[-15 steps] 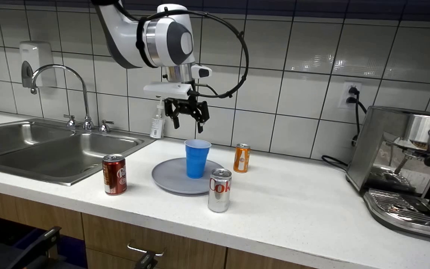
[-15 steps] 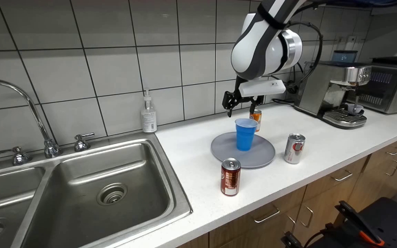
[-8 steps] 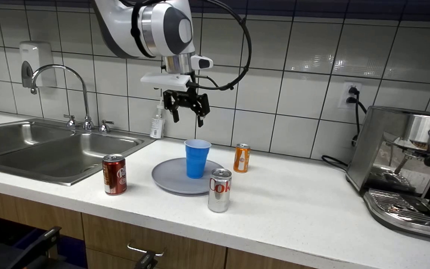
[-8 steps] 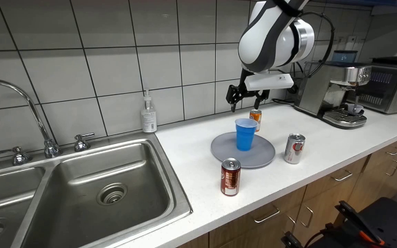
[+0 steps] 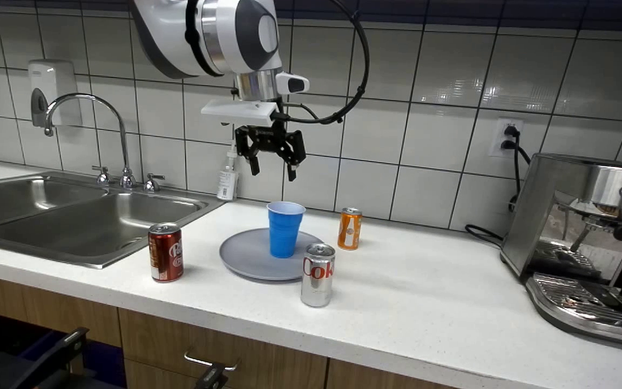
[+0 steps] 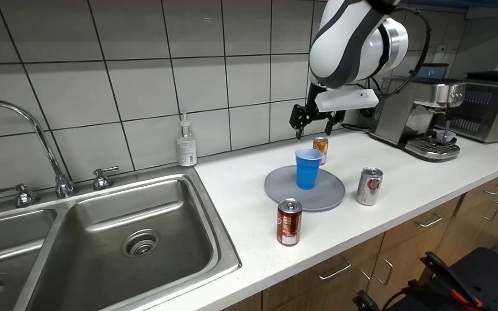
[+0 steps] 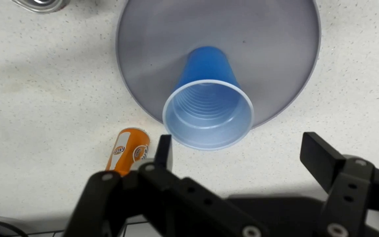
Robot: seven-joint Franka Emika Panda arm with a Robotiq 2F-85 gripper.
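Note:
My gripper (image 5: 273,174) is open and empty in the air above a blue cup (image 5: 284,232). It touches nothing. The gripper also shows in an exterior view (image 6: 314,131), and its spread fingers show in the wrist view (image 7: 237,143). The cup stands upright on a round grey plate (image 5: 246,256); its open mouth faces up in the wrist view (image 7: 209,115). An orange can (image 5: 350,229) stands behind the plate and is partly hidden by the left finger in the wrist view (image 7: 127,149). A silver Coke can (image 5: 317,275) and a dark red can (image 5: 166,254) stand near the plate.
A steel sink (image 6: 123,216) with a faucet (image 6: 37,138) is set into the white counter. A soap bottle (image 6: 186,144) stands by the tiled wall. A coffee machine (image 5: 586,237) and a microwave (image 6: 491,108) stand farther along. A cable hangs in a loop beside the arm.
My gripper and arm have risen and shifted a little, rightward in an exterior view. The gripper stays open. The cup, plate and cans have not moved.

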